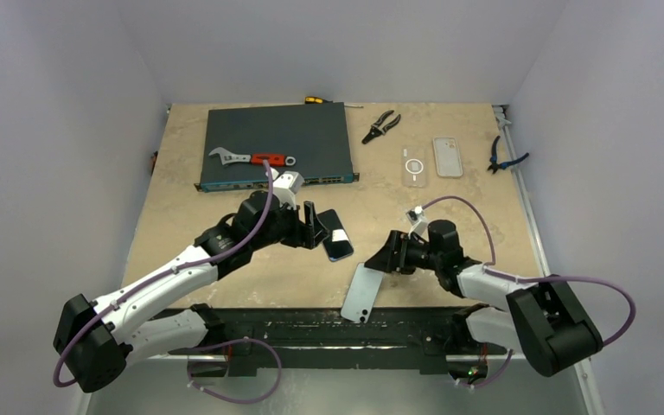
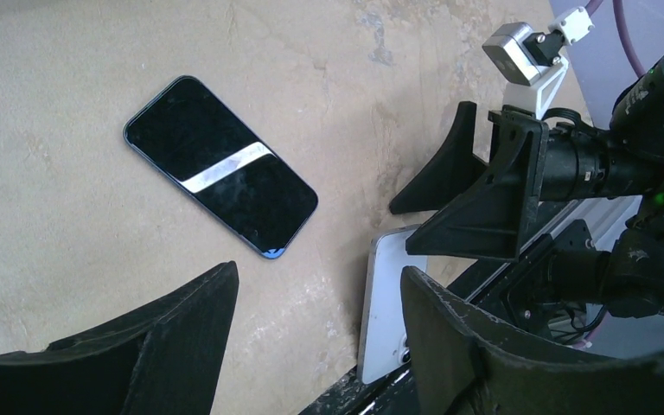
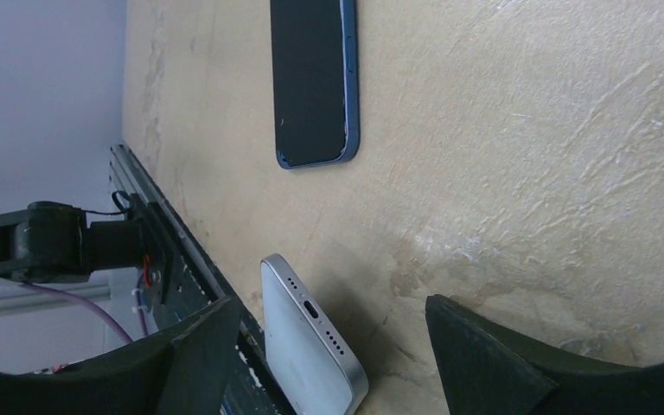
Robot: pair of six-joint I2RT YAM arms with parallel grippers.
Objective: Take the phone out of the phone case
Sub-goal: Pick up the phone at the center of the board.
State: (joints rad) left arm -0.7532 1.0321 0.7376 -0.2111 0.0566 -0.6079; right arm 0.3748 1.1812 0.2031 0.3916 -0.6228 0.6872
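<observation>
A dark blue phone (image 1: 337,235) lies screen up, bare, mid-table; it also shows in the left wrist view (image 2: 220,169) and the right wrist view (image 3: 311,78). A white phone (image 1: 361,294) lies back up at the near edge, its end on the black rail, seen in both wrist views (image 2: 389,303) (image 3: 311,346). Two clear phone cases (image 1: 415,166) (image 1: 448,156) lie at the back right. My left gripper (image 1: 316,226) (image 2: 318,281) is open and empty beside the dark phone. My right gripper (image 1: 379,257) (image 3: 330,311) is open, its fingers either side of the white phone's port end, not touching.
A dark network switch (image 1: 277,145) with a red-handled wrench (image 1: 255,158) on it stands at the back. Pliers (image 1: 381,126), a screwdriver (image 1: 316,100) and blue-handled pliers (image 1: 506,156) lie along the back and right. A black rail (image 1: 328,324) runs along the near edge.
</observation>
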